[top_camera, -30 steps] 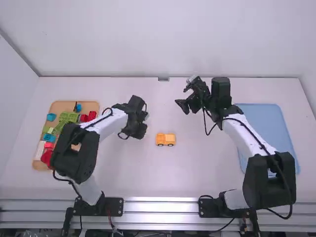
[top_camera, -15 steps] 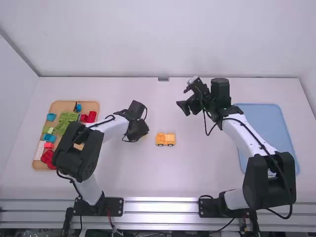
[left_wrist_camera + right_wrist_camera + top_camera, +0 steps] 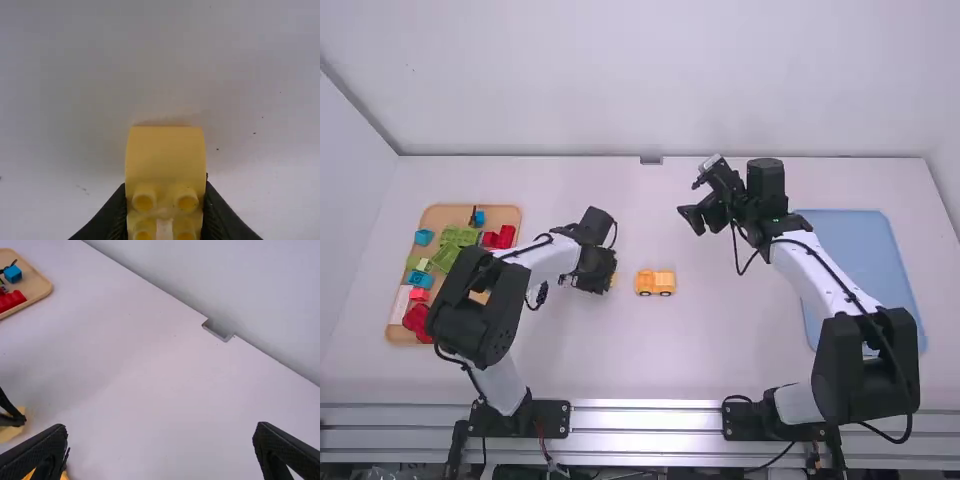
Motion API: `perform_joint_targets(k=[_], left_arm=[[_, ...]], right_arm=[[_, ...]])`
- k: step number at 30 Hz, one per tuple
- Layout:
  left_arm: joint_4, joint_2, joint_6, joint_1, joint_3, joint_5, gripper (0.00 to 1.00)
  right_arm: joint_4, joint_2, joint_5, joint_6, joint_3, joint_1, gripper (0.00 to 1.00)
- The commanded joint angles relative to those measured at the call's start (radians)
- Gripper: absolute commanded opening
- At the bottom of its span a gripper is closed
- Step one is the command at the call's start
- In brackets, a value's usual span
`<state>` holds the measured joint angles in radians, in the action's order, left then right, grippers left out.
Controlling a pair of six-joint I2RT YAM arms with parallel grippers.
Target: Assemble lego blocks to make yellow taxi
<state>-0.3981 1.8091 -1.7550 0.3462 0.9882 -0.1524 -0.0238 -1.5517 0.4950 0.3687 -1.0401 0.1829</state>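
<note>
My left gripper (image 3: pixel 608 284) is low over the table, just left of the orange-yellow taxi base with wheels (image 3: pixel 655 283). In the left wrist view my left gripper (image 3: pixel 165 215) is shut on a yellow block (image 3: pixel 165 155) with a curved end and studs; its underside is hidden. The same yellow block (image 3: pixel 12 427) shows between the left fingers in the right wrist view. My right gripper (image 3: pixel 692 218) hangs above the table, behind and a little right of the base; in its own view the right gripper (image 3: pixel 160 450) stands wide open with nothing between its fingers.
A wooden tray (image 3: pixel 445 215) of green, red, blue and white blocks lies at the far left, partly behind the left arm. A blue tray (image 3: pixel 860 235) lies on the right, beside the right arm.
My left gripper has turned at the wrist and come slightly nearer the camera, low by the base. The right arm shifted only a trace at first, and the taxi base has not moved.
</note>
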Motion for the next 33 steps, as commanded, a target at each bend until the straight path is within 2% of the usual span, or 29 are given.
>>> perform_joint_targets(k=[1,7,14,17,18,19,26,29,33], left_arm=[[0.008,-0.006,-0.127,-0.005,-0.002,0.012,0.02],[0.007,-0.006,-0.255,0.003,-0.007,0.008,0.03],[0.026,-0.006,-0.29,-0.003,-0.027,-0.032,0.12],[0.029,-0.006,-0.29,0.001,-0.027,-0.03,0.79],[0.031,-0.006,-0.29,0.001,-0.027,-0.031,0.87],[0.032,-0.006,-0.291,0.001,-0.027,-0.028,1.0],[0.015,-0.006,-0.211,-0.005,-0.011,0.005,0.99],[-0.092,-0.023,-0.117,-0.021,0.047,0.01,0.99],[-0.274,-0.079,0.115,-0.034,0.194,0.098,0.99]], right_arm=[[-0.005,0.014,0.005,-0.005,0.008,-0.001,0.99],[-0.008,0.014,0.005,-0.006,0.008,0.0,0.99],[-0.008,0.014,0.005,-0.005,0.008,0.001,0.99],[-0.008,0.014,0.005,-0.005,0.008,-0.001,0.99],[-0.008,0.014,0.005,-0.005,0.008,-0.001,0.99],[-0.008,0.014,0.005,-0.005,0.008,-0.001,0.99],[-0.009,0.014,0.001,-0.002,0.008,-0.001,0.99],[-0.008,0.014,0.002,-0.002,0.008,-0.001,0.98],[-0.006,0.014,0.002,-0.002,0.008,0.001,0.99]])
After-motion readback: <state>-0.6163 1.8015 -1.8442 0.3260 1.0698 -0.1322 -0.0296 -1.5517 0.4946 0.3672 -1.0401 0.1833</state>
